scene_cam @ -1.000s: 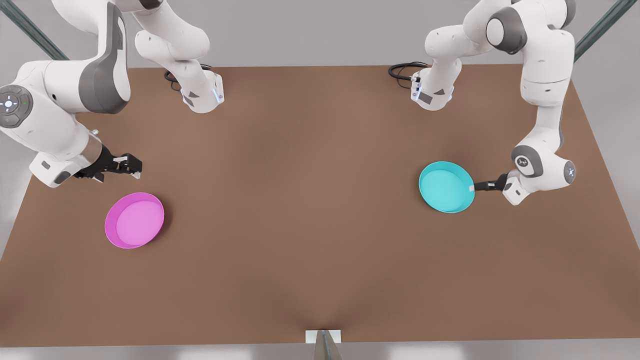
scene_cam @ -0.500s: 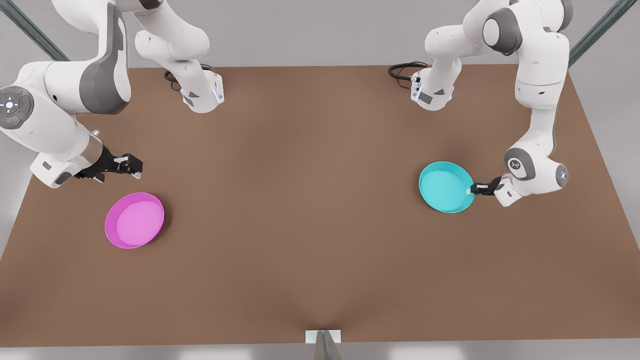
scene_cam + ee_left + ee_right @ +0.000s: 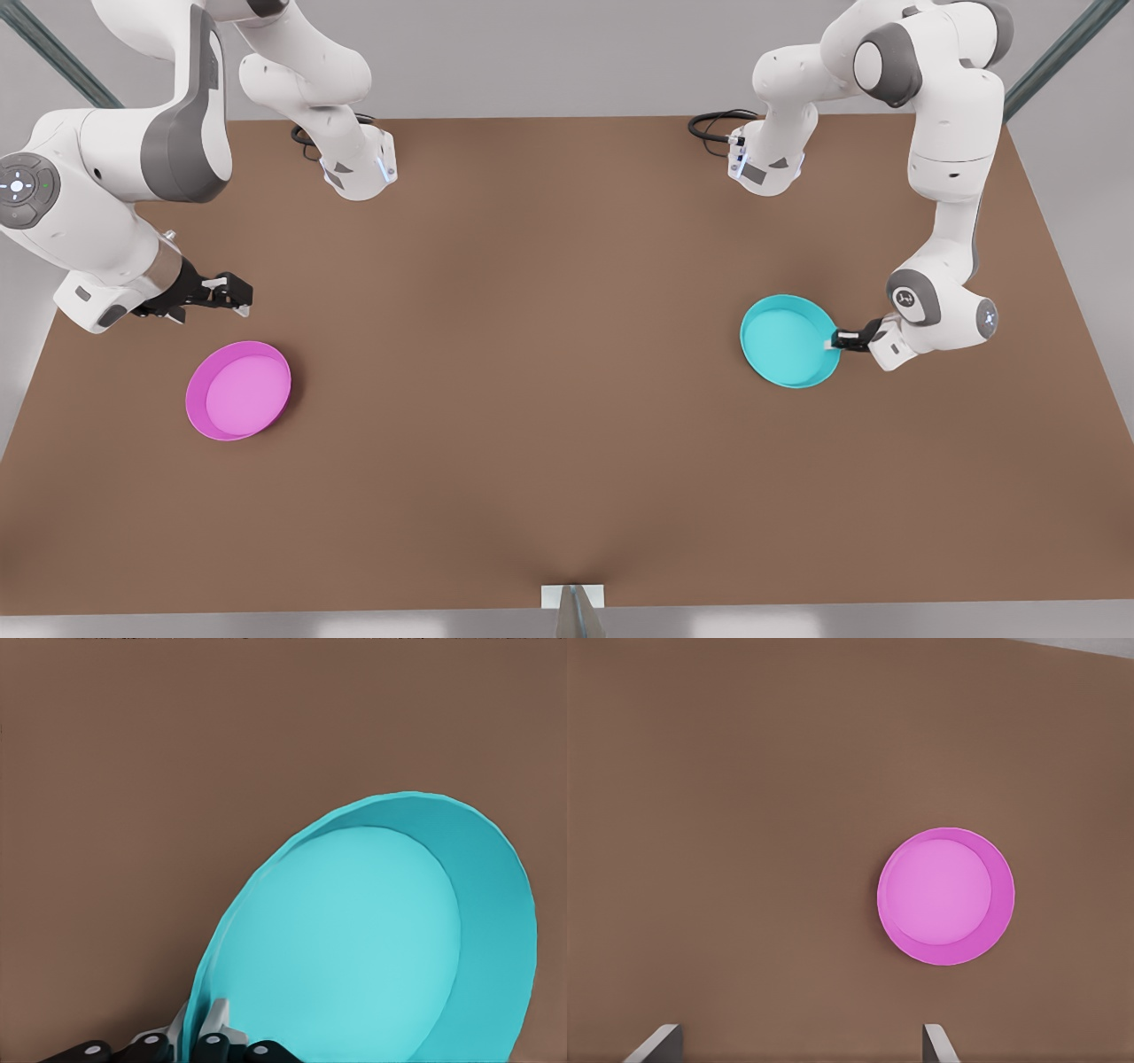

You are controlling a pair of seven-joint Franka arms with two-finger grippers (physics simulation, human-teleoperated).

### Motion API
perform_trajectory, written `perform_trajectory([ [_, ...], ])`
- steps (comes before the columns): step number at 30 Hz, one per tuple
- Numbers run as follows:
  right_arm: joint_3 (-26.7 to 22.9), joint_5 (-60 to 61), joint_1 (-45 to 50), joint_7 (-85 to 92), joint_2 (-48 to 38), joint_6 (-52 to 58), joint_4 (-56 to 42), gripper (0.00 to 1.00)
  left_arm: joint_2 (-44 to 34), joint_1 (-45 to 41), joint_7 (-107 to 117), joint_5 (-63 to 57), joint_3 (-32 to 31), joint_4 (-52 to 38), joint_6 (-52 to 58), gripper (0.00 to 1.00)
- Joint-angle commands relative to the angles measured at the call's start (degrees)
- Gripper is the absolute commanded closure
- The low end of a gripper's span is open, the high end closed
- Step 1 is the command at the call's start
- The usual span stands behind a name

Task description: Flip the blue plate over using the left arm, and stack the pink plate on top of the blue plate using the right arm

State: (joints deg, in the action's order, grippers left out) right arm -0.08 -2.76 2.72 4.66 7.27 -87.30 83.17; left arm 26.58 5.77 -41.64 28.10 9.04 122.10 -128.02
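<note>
The blue plate (image 3: 787,342) is on the front view's right of the brown table, hollow side up and tilted. My left gripper (image 3: 835,341) is shut on its rim on the side toward the front view's right. In the left wrist view the fingers (image 3: 213,1026) pinch the rim of the blue plate (image 3: 363,948). The pink plate (image 3: 239,391) lies flat, hollow side up, at the front view's left. My right gripper (image 3: 237,293) hangs open a little behind it and apart from it. From the right wrist, the pink plate (image 3: 946,896) lies beyond the spread fingertips (image 3: 937,1041).
Both arm bases (image 3: 359,168) stand at the table's far edge with black cables (image 3: 713,124) beside them. A small white bracket (image 3: 572,596) sits at the near edge. Bare brown table (image 3: 532,354) lies between the two plates.
The left arm's wrist has drawn in toward the front view's left, and the blue plate has shifted slightly and tilted more in its grip. The right arm and pink plate have not moved.
</note>
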Motion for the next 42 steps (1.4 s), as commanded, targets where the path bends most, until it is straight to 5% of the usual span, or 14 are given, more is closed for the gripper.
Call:
perform_trajectory([
  [1,-0.01,0.03,0.00,0.09,-0.06,0.03,-0.03,0.00,-0.04,0.03,-0.38,0.29,0.01,-0.20,-0.04,0.79],
  [10,-0.01,0.03,-0.08,0.09,0.03,0.11,-0.03,0.00,-6.01,-0.85,6.21,-1.29,0.36,-1.77,1.11,0.79],
  [12,-0.01,0.03,-0.26,0.09,0.12,0.11,0.24,0.00,-8.39,-7.69,22.51,-14.08,0.97,-10.18,7.23,0.79],
  [14,-0.01,0.03,-0.35,0.18,0.29,0.29,0.24,0.00,-6.46,-15.08,41.71,-30.02,0.54,-31.64,28.60,0.79],
  [16,-0.01,0.56,-0.79,0.35,0.55,0.29,0.24,0.00,-4.35,-19.74,50.15,-33.09,0.45,-45.00,39.58,0.79],
  [22,-0.01,1.97,-2.11,0.61,1.52,0.29,0.06,0.00,1.27,-41.54,83.30,-58.76,-1.13,-55.38,52.16,0.79],
  [23,-0.01,2.06,-2.11,0.70,1.52,0.29,0.06,0.00,4.43,-44.88,83.30,-64.04,0.35,-58.63,55.07,0.79],
  [24,-0.09,2.14,-2.11,0.70,1.52,0.29,0.06,0.00,7.78,-52.34,82.86,-65.36,9.57,-61.98,55.34,0.79],
  [28,-0.09,2.14,-2.19,0.61,1.61,0.29,0.06,0.00,20.08,-68.35,92.08,-65.45,27.17,-65.76,53.23,0.79],
  [34,-0.09,2.23,-2.19,0.61,1.87,0.38,0.15,0.00,31.42,-74.85,122.21,-75.46,24.27,-62.70,48.92,0.79],
  [36,-0.10,2.85,-2.19,0.61,1.87,0.38,0.24,0.00,30.81,-74.50,142.35,-89.53,13.81,-59.44,48.83,0.79],
  [42,-0.10,2.94,-2.28,0.53,1.96,0.38,0.24,0.00,32.65,-73.98,163.54,-101.31,9.50,-52.84,44.00,0.79],
])
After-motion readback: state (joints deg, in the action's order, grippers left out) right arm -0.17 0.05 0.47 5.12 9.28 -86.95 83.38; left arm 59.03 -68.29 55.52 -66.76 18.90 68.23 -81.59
